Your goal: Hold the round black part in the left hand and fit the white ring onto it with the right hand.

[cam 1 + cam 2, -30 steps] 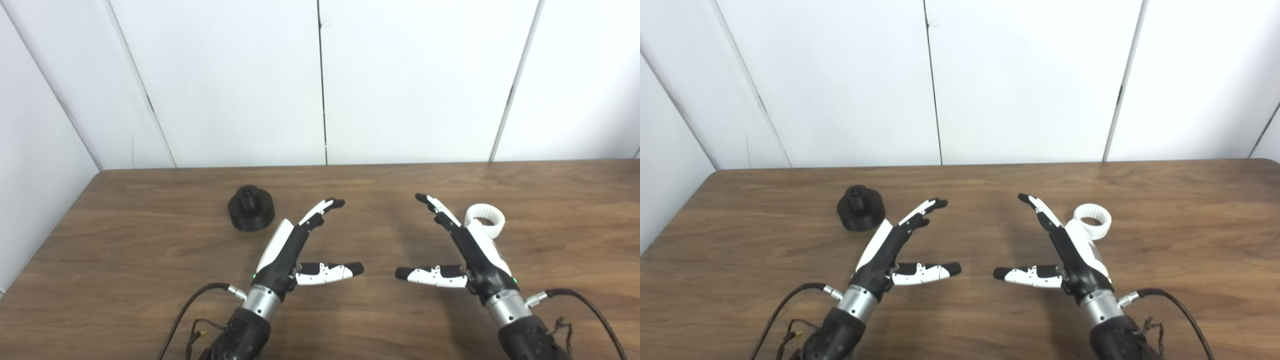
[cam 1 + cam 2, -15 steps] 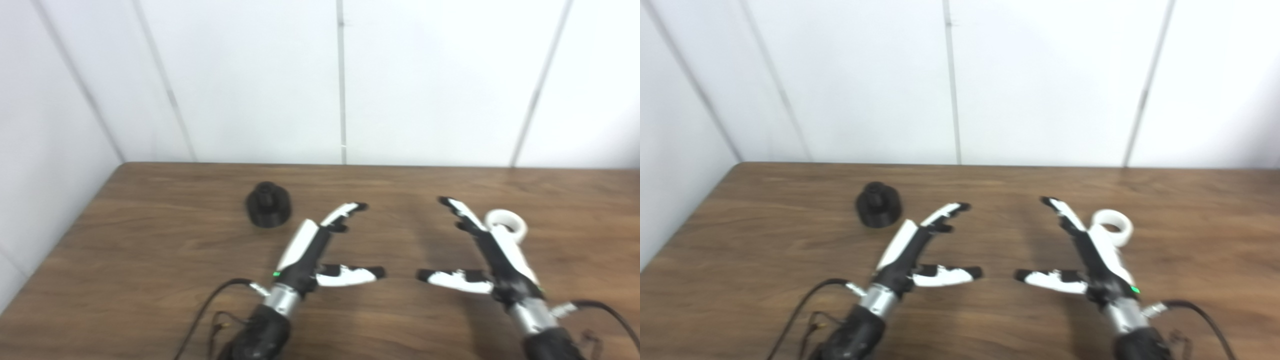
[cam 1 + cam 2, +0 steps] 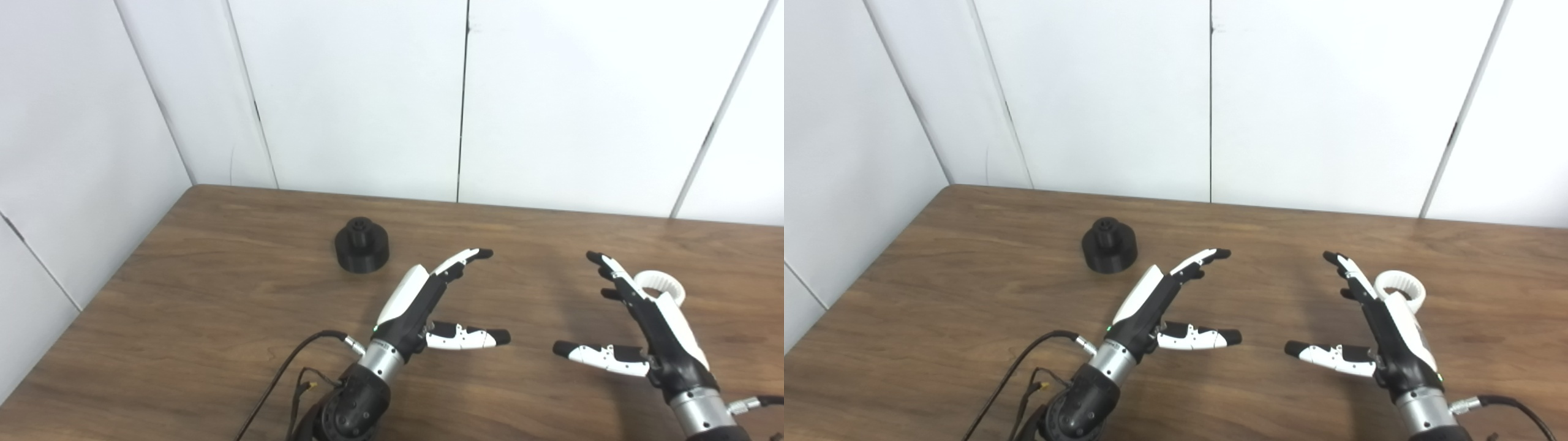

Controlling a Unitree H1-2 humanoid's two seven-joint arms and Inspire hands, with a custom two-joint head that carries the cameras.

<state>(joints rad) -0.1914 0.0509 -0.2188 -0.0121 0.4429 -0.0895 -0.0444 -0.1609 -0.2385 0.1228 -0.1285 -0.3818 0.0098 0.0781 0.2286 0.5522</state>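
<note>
In the left eye view, my left hand (image 3: 422,300) hovers above the table (image 3: 184,318) with fingers spread and thumb out to the side, grasping nothing. The round black part (image 3: 362,245) sits upright on the wood beyond and to the left of my fingertips, apart from them, its narrow hub pointing up. I judge that pose suits a grasp around the wide base, leaving the hub free for the ring. My right hand (image 3: 649,324) is likewise splayed and empty; the white ring (image 3: 661,285) lies flat just behind it, partly hidden by the back of my hand.

In the right eye view, the ring (image 3: 1401,286) shows a little more of its rim, its opening facing up, so I could pinch it by the wall. Neither piece is touched yet; both reaches are still ahead.
</note>
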